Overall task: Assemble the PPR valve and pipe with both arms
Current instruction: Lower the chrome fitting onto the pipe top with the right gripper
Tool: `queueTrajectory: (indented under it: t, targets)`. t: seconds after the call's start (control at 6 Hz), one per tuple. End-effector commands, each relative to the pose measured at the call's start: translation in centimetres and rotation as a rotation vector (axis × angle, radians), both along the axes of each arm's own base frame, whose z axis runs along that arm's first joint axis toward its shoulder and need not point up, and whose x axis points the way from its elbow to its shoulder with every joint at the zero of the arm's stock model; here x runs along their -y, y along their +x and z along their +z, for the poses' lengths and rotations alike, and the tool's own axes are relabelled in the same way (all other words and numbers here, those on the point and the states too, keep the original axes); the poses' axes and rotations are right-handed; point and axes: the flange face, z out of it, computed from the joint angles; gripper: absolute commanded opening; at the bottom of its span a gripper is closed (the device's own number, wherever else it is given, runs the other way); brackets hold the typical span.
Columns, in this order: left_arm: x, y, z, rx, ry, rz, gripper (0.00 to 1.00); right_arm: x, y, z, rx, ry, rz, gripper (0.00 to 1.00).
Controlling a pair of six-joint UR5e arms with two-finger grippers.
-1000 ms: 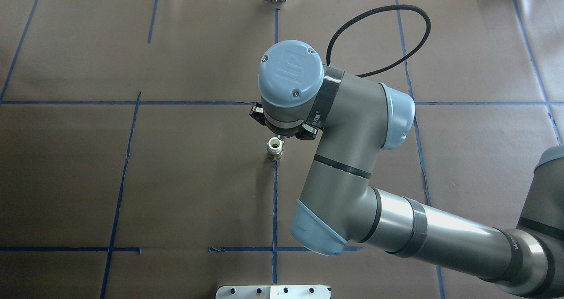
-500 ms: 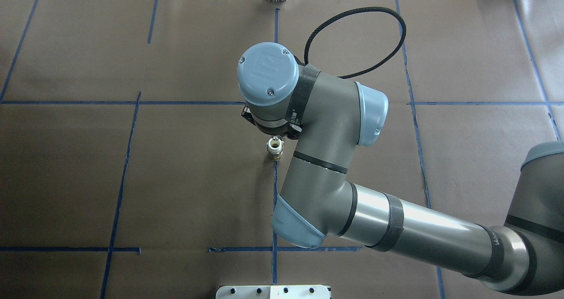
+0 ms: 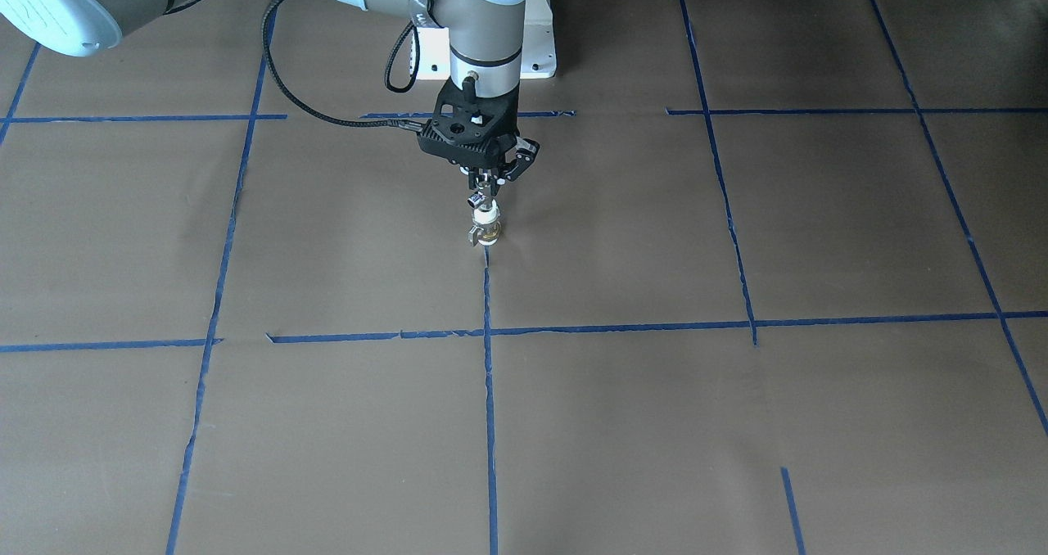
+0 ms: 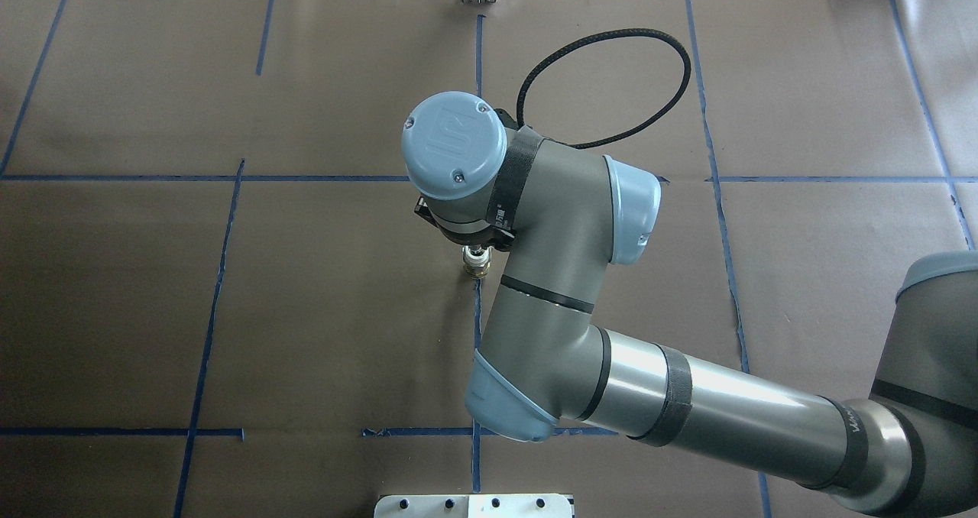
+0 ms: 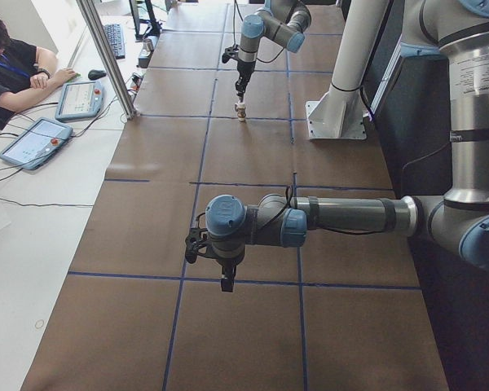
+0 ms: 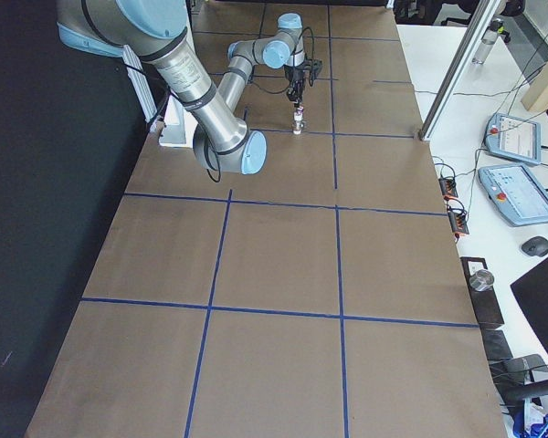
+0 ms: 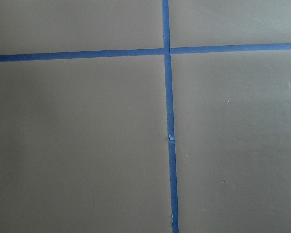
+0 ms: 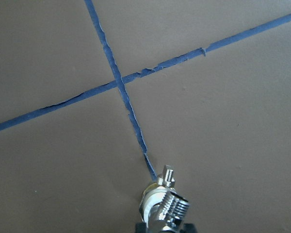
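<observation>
Right arm (image 4: 561, 289): grey tubular links, pale blue round joint caps (image 4: 453, 145) with embossed logo and what look like three screws, looped black braided cable (image 4: 626, 33).

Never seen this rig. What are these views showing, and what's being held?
This is a robot with two grey jointed arms, right and left, each ending in a black two-finger gripper, at a table covered in brown paper with blue tape lines. One picture looks down from behind the robot, one faces it from across the table, two look along the table from its ends, and a camera rides on each wrist. The right gripper hangs over the table's middle, fingers closed on a small shiny chrome valve fitting. Directly beneath stands a short pipe with a white end and brassy body; whether they touch, I cannot tell. The left gripper hovers over bare paper, away from both; open or shut is unclear.
</observation>
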Motion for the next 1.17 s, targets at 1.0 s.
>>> queueTrajectory:
  t: [1.0]
  targets:
    - [0.00, 0.00, 0.02, 0.000, 0.000, 0.000, 1.00, -0.84, -0.94, 0.67, -0.015, 0.011, -0.007, 0.01]
